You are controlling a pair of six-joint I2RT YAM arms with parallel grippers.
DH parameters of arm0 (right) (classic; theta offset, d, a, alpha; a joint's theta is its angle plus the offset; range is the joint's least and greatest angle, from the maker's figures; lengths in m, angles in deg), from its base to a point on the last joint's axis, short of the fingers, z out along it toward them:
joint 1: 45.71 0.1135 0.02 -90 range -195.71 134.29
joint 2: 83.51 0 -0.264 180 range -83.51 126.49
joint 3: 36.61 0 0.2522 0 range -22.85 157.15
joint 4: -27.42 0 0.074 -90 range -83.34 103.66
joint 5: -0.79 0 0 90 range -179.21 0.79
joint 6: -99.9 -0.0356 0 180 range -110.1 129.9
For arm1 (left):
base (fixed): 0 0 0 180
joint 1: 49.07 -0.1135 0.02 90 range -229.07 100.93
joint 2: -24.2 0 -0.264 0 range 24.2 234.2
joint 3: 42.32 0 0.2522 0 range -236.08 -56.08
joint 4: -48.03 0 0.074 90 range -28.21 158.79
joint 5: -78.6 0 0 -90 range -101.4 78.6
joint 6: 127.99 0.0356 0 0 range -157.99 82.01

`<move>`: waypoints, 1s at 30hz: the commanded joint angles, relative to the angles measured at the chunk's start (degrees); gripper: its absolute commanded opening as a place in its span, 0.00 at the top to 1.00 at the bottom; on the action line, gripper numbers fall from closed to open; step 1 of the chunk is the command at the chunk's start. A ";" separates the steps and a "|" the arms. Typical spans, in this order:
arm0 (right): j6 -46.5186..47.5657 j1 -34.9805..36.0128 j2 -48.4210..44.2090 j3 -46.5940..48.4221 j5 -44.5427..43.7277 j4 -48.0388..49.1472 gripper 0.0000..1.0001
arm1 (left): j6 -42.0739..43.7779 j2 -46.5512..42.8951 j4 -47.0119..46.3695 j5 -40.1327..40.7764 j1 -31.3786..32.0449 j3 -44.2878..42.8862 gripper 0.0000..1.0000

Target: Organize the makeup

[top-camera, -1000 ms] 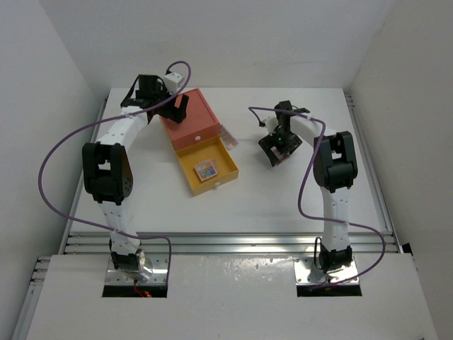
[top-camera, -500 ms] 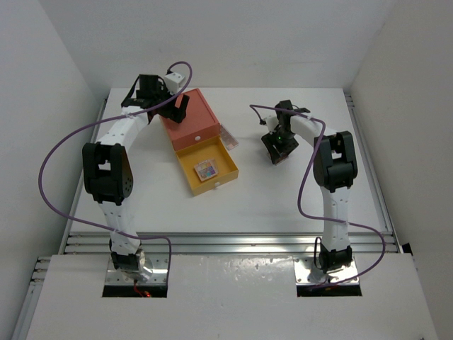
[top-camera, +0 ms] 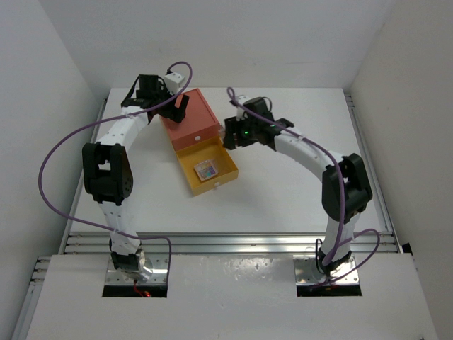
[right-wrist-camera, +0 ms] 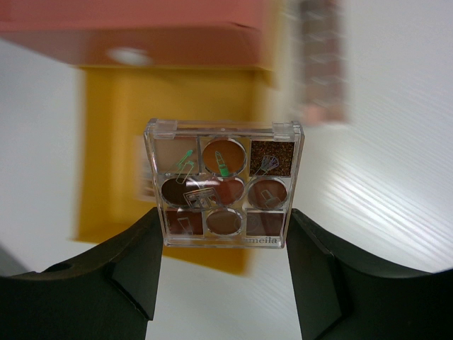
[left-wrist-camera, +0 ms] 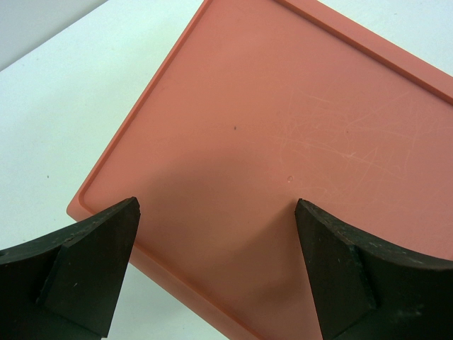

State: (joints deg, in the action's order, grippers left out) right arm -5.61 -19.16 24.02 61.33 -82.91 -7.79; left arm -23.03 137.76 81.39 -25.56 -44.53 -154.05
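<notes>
Right gripper (right-wrist-camera: 223, 230) is closed on a small square brown-pan palette (right-wrist-camera: 223, 185), one finger on each side edge near its lower end. The palette stands upright in the wrist view, clear case, hinge edge up, with tan, brown and glittery pans. It is held off the table (top-camera: 283, 191), just beside the right side of the orange-red box (top-camera: 190, 117) and over the far right corner of the pulled-out yellow drawer (top-camera: 228, 163) (wrist view background is blurred).

A multicoloured palette (top-camera: 206, 170) lies flat inside the yellow drawer. A third palette (right-wrist-camera: 322, 64), blurred, lies on the table to the right of the box; its pans cannot be made out.

Left gripper (left-wrist-camera: 217, 209) hangs over the left edge of the box top, fingers spread wide with nothing between them. Whether it touches the box cannot be told.
</notes>
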 commanded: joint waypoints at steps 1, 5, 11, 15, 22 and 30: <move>-12.34 7.81 0.66 -1.31 2.93 11.96 0.94 | 1.39 -0.35 4.05 2.55 -0.05 0.59 0.03; -15.08 11.60 5.84 -0.77 6.26 15.03 0.94 | 0.86 -0.35 3.52 1.41 -0.05 0.59 0.03; -12.27 12.48 15.75 8.17 7.13 6.70 0.87 | -0.37 0.17 2.38 -0.52 -0.05 0.06 0.03; -10.43 13.18 19.56 12.49 9.52 3.98 0.64 | -0.37 0.70 2.38 -1.05 -1.10 0.06 0.03; -6.83 14.23 18.34 13.11 8.90 1.86 0.25 | -0.37 1.22 2.38 -1.57 -2.25 0.06 0.03; -5.06 14.41 16.66 14.96 8.81 0.01 0.17 | -0.37 1.23 2.38 -1.58 -2.25 0.06 0.03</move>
State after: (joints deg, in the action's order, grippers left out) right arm -12.10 -4.98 43.21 73.14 -75.02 -7.40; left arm -23.69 137.76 81.43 -27.61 -45.80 -154.05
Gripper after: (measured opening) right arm 0.832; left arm 0.973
